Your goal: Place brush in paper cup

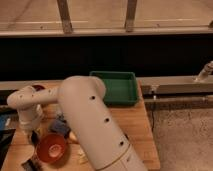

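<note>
I am watching the white robot arm reaching across the wooden table and bending down over its left edge. The black two-finger gripper is hanging low there, just beside the red round bowl, and its fingers are pressed together. I cannot tell whether they are pinching anything, because the wrist is covering that spot.

I am not finding the slim black-handled brush as a separate shape. It may be lying under the gripper or sitting between the fingers, but I cannot say which.

I am not making out the small paper cup. A blue-grey block-like item is lying just behind the bowl, and a green rectangular plastic tray is resting at the table's far edge.

As I am judging it, the task is sitting at the pickup. The gripper is still low over the table, so the lift, the carry and the drop are all left.
</note>
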